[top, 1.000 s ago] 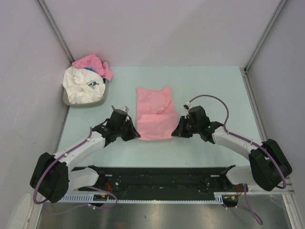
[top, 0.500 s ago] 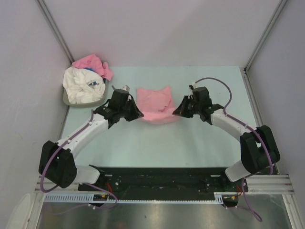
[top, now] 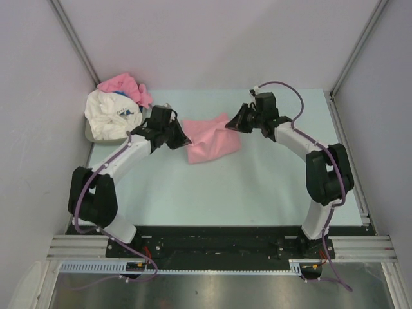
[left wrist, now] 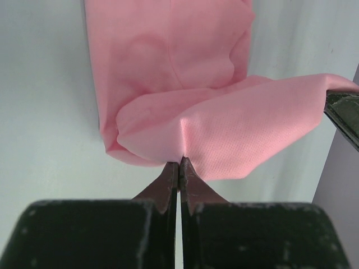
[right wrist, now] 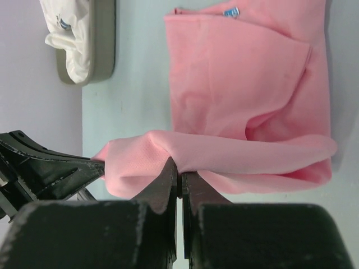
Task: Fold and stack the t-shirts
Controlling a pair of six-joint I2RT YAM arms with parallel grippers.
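A light-pink t-shirt lies partly folded at the middle back of the table. My left gripper is shut on its left corner, which shows pinched in the left wrist view. My right gripper is shut on its right corner, seen in the right wrist view. Both hold the near edge lifted and doubled over the rest of the shirt. A white t-shirt with a small blue print and another pink t-shirt lie heaped in a tray at the back left.
The grey tray stands at the table's back left corner, close to my left arm; it also shows in the right wrist view. Grey walls close in the table on three sides.
Both grippers have carried the shirt's near edge away from the bases toward the back of the table, folding it over itself. The shirt now looks about half as long.
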